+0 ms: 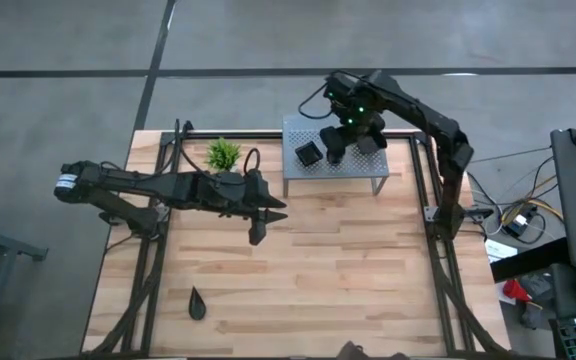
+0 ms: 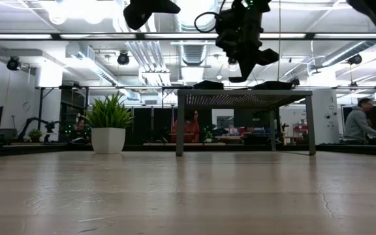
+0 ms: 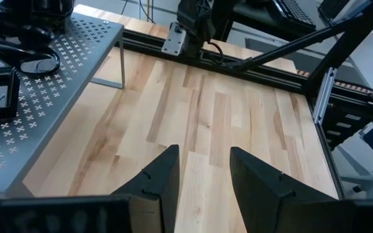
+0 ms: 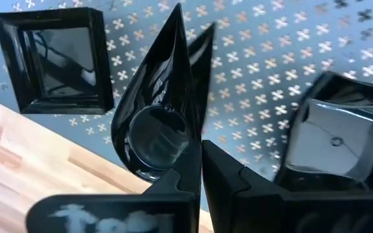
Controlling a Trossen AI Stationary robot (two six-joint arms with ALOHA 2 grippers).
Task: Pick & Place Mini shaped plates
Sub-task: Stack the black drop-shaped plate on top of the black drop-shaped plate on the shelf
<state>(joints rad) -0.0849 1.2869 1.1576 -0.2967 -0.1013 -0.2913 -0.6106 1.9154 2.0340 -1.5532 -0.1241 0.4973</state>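
While the right pincer pinches a teardrop plate over the shelf, upper centre, two plates rest there; one teardrop remains lower left on the worktop; left pincer spread.

Bare table ahead; plant and shelf block the back.

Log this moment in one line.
right hand: shut on teardrop plate, above shelf | left hand: open, empty, mid-table
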